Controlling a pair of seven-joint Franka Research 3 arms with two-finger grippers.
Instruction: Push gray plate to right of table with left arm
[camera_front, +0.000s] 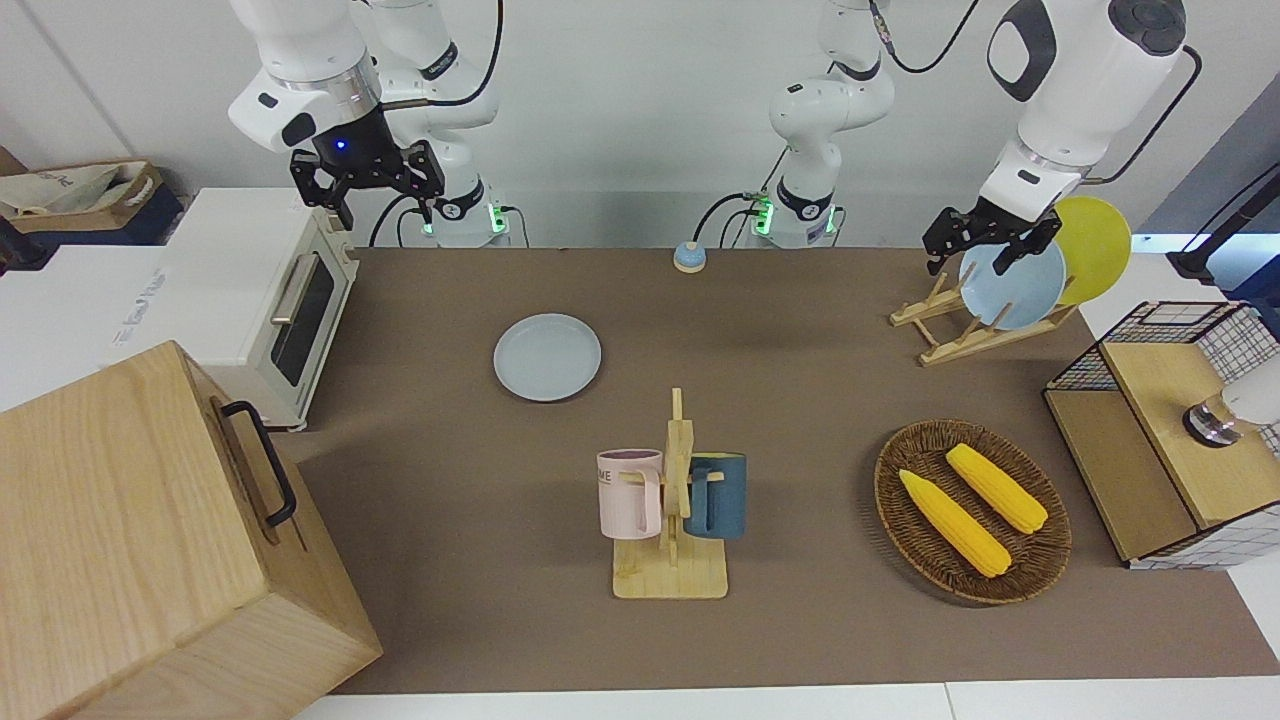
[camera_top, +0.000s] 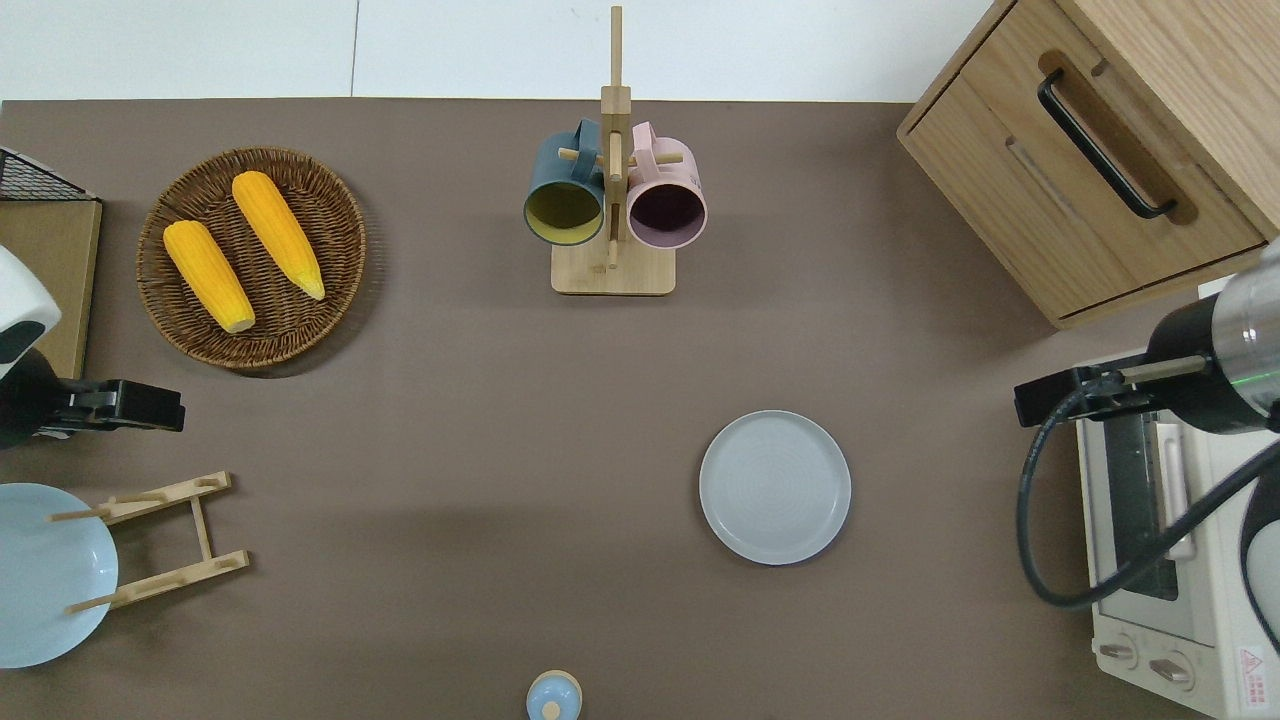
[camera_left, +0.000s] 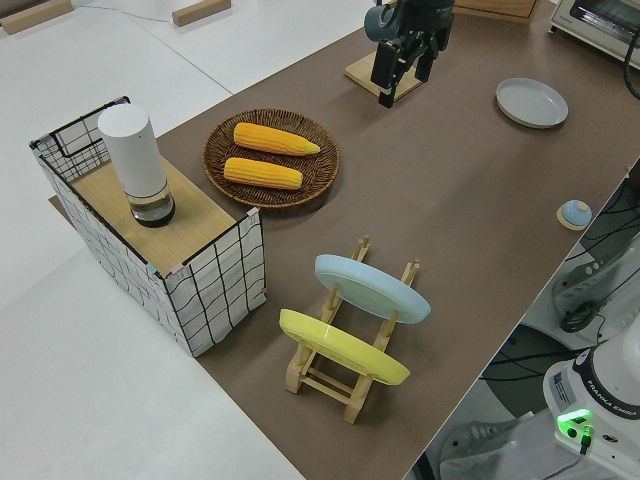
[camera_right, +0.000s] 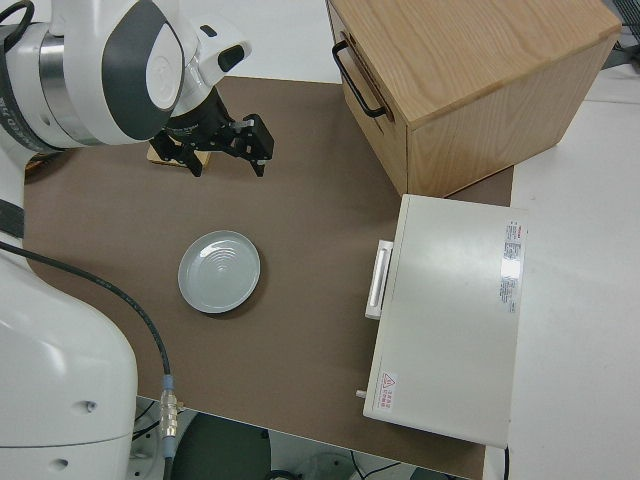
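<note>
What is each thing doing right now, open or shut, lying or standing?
gray plate: lying flat on table, untouched.
left gripper: open, empty, in the air.
right gripper: open, parked.
sky-blue plate: leaning in rack.
yellow plate: leaning in rack.
oven door: shut.
drawer: shut.

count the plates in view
3: the gray plate flat on the table, the sky-blue plate and the yellow plate standing in the wooden rack.

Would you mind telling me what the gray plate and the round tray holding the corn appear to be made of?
The gray plate looks like glazed ceramic or possibly melamine: smooth, even pale gray with faint concentric rings and a low rim. The round tray looks like woven wicker or rattan: dark brown, with visible braided strands.
</note>
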